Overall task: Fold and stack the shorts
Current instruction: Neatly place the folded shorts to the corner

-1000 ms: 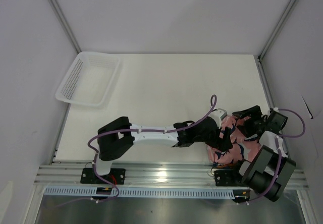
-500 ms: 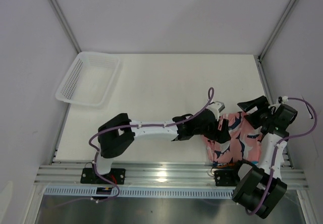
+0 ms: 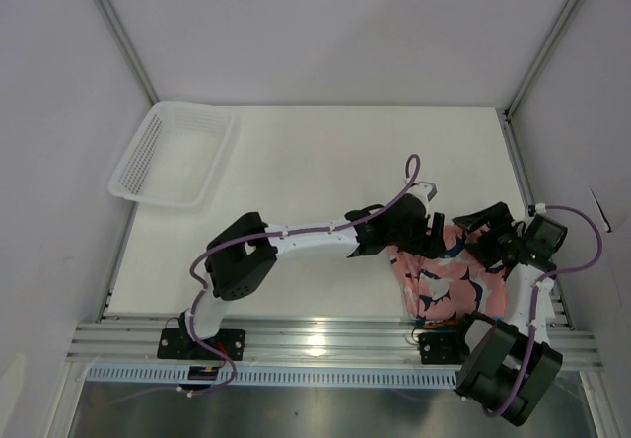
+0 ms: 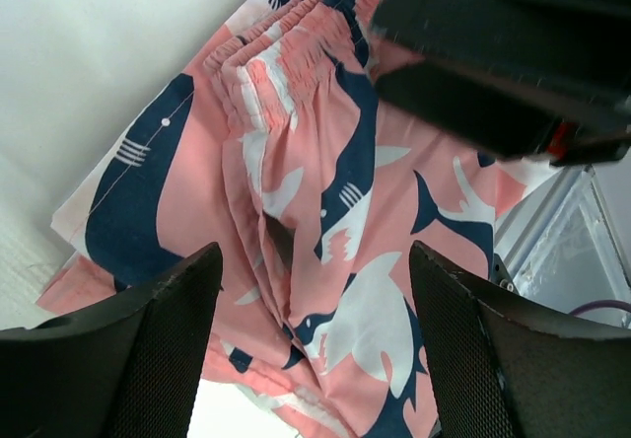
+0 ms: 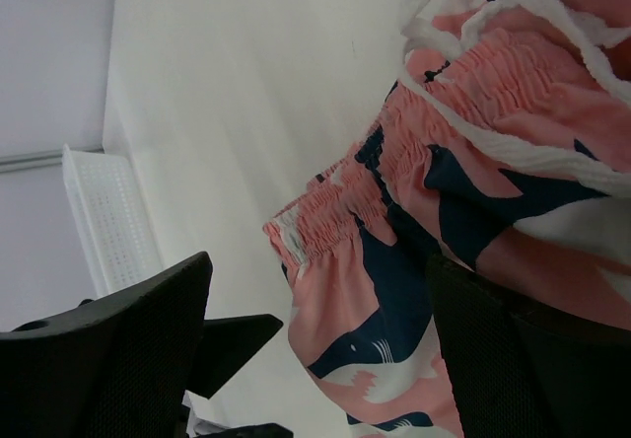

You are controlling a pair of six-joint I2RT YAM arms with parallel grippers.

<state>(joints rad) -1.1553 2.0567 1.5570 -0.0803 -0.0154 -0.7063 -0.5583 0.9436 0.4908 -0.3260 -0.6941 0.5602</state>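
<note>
The white surface [image 3: 325, 162] carries two things, well apart. A white mesh basket [image 3: 138, 157] sits at its far left corner, turned slightly askew to the edges. The pink shorts [image 3: 449, 282], printed with navy-and-white sharks, lie rumpled at the near right corner, their gathered waistband [image 5: 340, 206] bunched and creased.

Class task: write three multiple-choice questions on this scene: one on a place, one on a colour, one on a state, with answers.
1. Where on the table is the white basket? A far left; B near right; C centre.
2. The shorts are mainly? A green; B pink; C yellow.
3. The left gripper is? A open above the shorts; B shut on the basket; C shut on the shorts.
Answers: A, the top view shows it far left; B, pink under navy and white shapes; A, its fingers stand apart.
</note>
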